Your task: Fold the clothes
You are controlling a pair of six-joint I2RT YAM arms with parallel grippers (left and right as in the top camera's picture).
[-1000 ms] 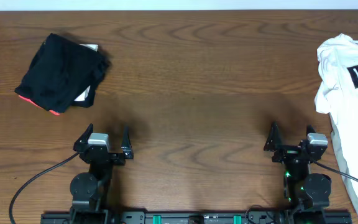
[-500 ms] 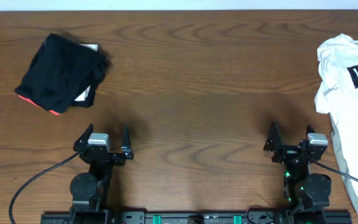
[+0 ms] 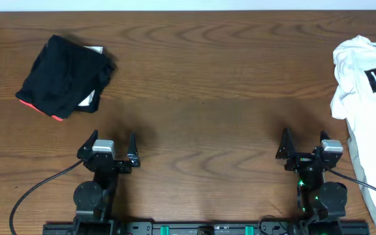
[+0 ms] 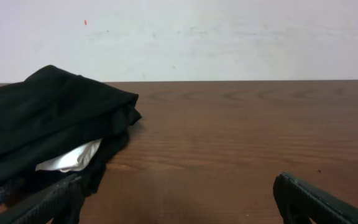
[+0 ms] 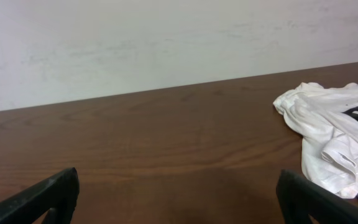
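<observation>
The white T-shirt [image 3: 369, 111] with black lettering lies crumpled at the table's right edge, partly cut off by the overhead view. It also shows at the right of the right wrist view [image 5: 334, 137]. My right gripper [image 3: 303, 145] is open and empty near the front edge, just left of the shirt, not touching it; its fingertips frame bare wood in the right wrist view [image 5: 179, 202]. My left gripper [image 3: 109, 145] is open and empty at the front left, and its fingertips show low in the left wrist view [image 4: 179, 202].
A folded black garment [image 3: 64, 75] with a red-orange edge lies at the back left, also in the left wrist view [image 4: 48, 130]. The wooden table [image 3: 201, 85] runs to a white wall at the back. Cables trail from both wrist cameras.
</observation>
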